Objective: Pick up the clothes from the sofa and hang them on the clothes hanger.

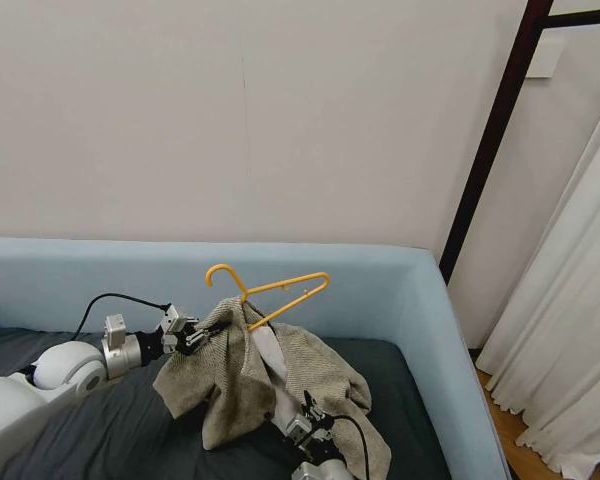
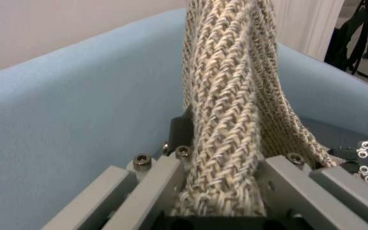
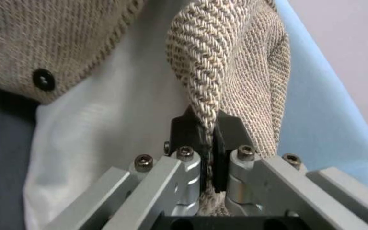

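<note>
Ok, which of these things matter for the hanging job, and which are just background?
In the job: knit cardigan, yellow hanger, sofa, left gripper and right gripper, both shut on the cardigan.
Just there: white curtain, wall, wooden floor.

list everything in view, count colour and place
cardigan: one, beige knit, lifted over the sofa seat
white cloth: one, white, inside the cardigan
hanger: one, orange, poking out of the cardigan's top
sofa: one, light blue with dark grey seat, across the foreground
rack post: one, dark, right by the wall
curtain: one, white, far right
left gripper: one, grey, shut on the cardigan's top
right gripper: one, grey, shut on the cardigan's lower edge
</note>
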Available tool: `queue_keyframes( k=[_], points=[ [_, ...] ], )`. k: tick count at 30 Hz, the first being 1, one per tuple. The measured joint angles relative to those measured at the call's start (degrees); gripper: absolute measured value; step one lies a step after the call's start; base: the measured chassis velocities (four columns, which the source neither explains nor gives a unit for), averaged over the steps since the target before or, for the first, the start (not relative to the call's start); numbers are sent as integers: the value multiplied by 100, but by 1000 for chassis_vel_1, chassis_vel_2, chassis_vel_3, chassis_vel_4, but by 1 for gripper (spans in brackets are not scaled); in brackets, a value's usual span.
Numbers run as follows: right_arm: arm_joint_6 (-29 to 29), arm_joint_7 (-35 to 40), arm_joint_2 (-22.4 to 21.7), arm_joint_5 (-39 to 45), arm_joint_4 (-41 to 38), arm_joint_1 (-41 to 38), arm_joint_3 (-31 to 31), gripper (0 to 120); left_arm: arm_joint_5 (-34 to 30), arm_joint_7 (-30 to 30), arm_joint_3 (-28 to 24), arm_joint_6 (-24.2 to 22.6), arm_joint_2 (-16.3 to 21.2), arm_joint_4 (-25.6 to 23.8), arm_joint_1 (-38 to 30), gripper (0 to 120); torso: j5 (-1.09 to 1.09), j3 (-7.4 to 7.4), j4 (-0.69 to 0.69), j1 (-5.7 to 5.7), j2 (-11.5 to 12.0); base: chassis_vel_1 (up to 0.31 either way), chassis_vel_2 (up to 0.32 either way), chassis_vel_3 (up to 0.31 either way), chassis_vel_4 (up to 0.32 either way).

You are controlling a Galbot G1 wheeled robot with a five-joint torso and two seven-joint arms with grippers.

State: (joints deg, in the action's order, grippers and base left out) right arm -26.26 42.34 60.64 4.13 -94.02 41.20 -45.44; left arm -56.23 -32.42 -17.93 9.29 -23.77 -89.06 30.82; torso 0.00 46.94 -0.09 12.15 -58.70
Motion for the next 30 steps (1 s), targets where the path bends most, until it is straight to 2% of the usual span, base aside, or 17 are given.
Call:
queue_keyframes(
  k=[11,16,20,25,29,30],
  points=[
    [624,-232,-118,173,-216,38,170,1,111,-77,48,77,-2,43,27,2,0,0,0,0,0,0,0,0,0],
    [972,-383,-265,672,-407,49,489,1,309,-220,306,204,53,54,206,2,0,0,0,0,0,0,0,0,0],
    [1256,-682,-457,1072,-470,49,1030,1,527,-386,725,385,110,34,485,2,0,0,0,0,0,0,0,0,0],
    [1277,-845,-656,1628,-582,-2,1534,1,748,-587,1112,559,209,0,772,2,0,0,2,0,0,0,0,0,0],
    [1277,-860,-669,1666,-591,-4,1560,1,761,-601,1133,567,218,-6,792,2,0,0,0,0,0,0,0,0,0],
    [1253,-927,-700,1972,-664,-30,1623,1,826,-701,1214,650,252,-39,839,2,1,2,-2,0,1,0,0,0,0]
  ],
)
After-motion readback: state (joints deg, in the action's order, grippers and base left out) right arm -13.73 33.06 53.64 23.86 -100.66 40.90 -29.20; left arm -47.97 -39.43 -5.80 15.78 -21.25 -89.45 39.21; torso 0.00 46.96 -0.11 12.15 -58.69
